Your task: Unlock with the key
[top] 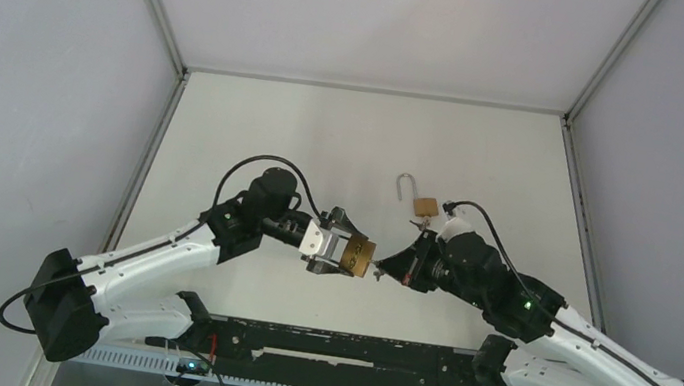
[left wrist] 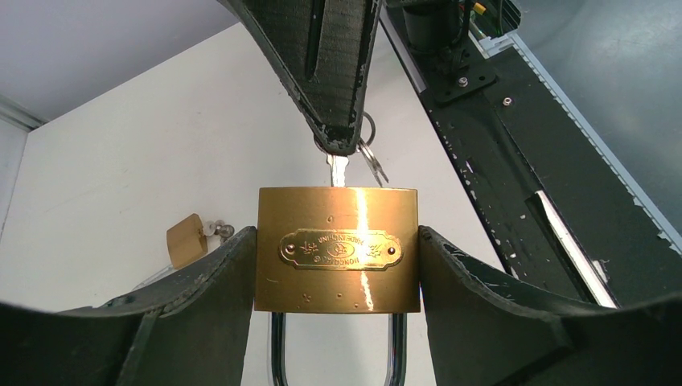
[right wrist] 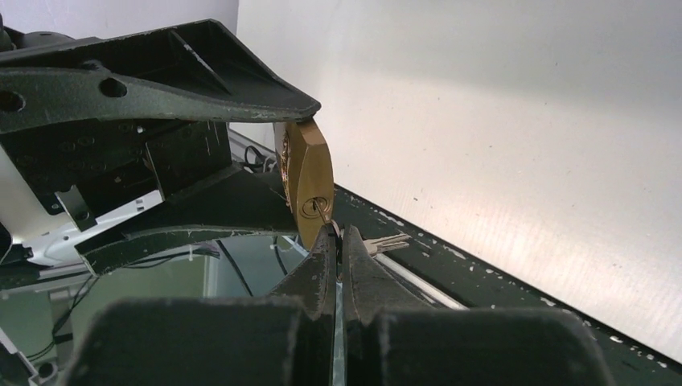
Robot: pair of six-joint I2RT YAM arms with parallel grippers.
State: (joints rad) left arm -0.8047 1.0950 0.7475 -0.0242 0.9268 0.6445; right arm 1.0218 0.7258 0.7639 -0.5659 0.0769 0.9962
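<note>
A large brass padlock (left wrist: pixel 338 249) is clamped by its two sides between the fingers of my left gripper (left wrist: pixel 338 237), held above the table with its steel shackle (left wrist: pixel 277 354) pointing back toward the wrist. Both shackle legs sit in the body. My right gripper (right wrist: pixel 336 235) is shut on the key (right wrist: pixel 322 213), whose blade is in the keyhole on the padlock's underside (right wrist: pixel 304 181). A spare key (right wrist: pixel 386 241) dangles from the ring beside it. From the top view, the padlock (top: pixel 361 255) sits between the left gripper (top: pixel 349 255) and the right gripper (top: pixel 387 263), tip to tip.
A smaller brass padlock (top: pixel 425 206) with its shackle swung open lies on the white table behind the right arm, small keys beside it (left wrist: pixel 217 231). A black rail (top: pixel 345 360) runs along the near edge. Grey enclosure walls stand left and right.
</note>
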